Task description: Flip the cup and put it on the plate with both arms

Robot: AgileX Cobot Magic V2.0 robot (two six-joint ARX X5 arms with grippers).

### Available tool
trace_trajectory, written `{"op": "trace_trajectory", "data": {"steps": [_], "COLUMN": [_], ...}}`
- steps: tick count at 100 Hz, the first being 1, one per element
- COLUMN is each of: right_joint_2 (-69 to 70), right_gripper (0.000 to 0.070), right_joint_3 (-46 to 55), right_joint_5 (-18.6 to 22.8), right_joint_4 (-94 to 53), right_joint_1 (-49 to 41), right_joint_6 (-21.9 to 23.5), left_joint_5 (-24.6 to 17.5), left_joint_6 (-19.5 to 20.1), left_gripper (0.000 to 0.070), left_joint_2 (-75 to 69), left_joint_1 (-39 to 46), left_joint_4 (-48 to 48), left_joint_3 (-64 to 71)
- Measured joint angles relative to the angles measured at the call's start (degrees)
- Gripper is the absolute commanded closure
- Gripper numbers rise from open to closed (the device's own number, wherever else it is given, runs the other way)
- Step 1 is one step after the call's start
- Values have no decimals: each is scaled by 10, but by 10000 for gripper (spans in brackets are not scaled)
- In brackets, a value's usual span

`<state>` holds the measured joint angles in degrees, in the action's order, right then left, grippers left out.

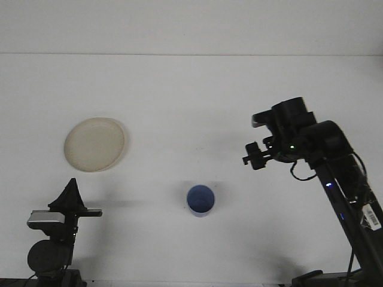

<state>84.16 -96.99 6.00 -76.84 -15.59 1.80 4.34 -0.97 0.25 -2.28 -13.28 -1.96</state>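
Cup sits upright on the table, mouth up, nothing visible inside, roughly midway between the arms. Right gripper hangs above and well right of it, holding nothing; jaw gap unreadable from this angle. Left gripper is parked low, well left of the cup; can't tell its jaws either. Plate is empty, just beyond the left gripper, so my guess is left arm does the placing.

place: pretty sure I'm in a lab test rig
table: bare white, fills most of the view
wall: plain white, right behind the table
props: just a plate and cup on the table
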Motion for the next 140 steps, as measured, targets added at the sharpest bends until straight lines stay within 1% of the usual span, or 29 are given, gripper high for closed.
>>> {"op": "trace_trajectory", "data": {"steps": [14,25,35,86,100,116,124,131,140], "right_joint_2": [-42,-94,-144,-481,-564,-626,-629,-628,-622], "right_gripper": [272,272,272,272,273,273,273,273,273], "right_joint_3": [16,62,118,462,539,597,619,633,636], "right_joint_5": [-2,-3,-4,-3,13,15,12,-1,-2], "right_joint_4": [4,42,85,339,431,509,529,529,536], "right_joint_1": [81,127,146,148,148,148,148,148,148], "right_joint_6": [-6,-6,-6,17,19,21,17,14,14], "left_joint_5": [0,0,0,0,0,0,0,0,0], "left_joint_6": [0,0,0,0,0,0,0,0,0], "left_gripper": [689,689,689,689,689,689,689,689,689], "left_joint_2": [0,0,0,0,0,0,0,0,0], "left_joint_1": [0,0,0,0,0,0,0,0,0], "left_joint_4": [0,0,0,0,0,0,0,0,0], "left_joint_3": [0,0,0,0,0,0,0,0,0]}}
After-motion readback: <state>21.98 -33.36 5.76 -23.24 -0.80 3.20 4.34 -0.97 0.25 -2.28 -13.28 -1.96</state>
